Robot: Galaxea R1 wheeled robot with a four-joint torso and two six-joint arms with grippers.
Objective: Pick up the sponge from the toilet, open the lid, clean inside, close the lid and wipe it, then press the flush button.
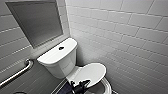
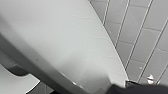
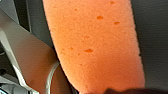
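Observation:
The white toilet (image 1: 58, 62) stands in the corner, with the dark round flush button (image 1: 61, 48) in the middle of its tank top. The oval white lid (image 1: 93, 71) is tilted up off the bowl rim (image 1: 108, 88). My left gripper (image 1: 80, 86) is a dark shape at the lid's near edge, open, right against the lid. The left wrist view has the lid's smooth surface (image 2: 75, 45) very close. The orange-red sponge (image 3: 95, 45) looms large in the right wrist view, and my right gripper (image 3: 120, 91) is shut on it.
A metal grab bar (image 1: 17, 73) runs along the left wall below a grey framed panel (image 1: 37, 21). A white tiled wall (image 1: 130, 37) stands close on the toilet's right. Grey floor tiles (image 2: 147, 37) lie beside the bowl.

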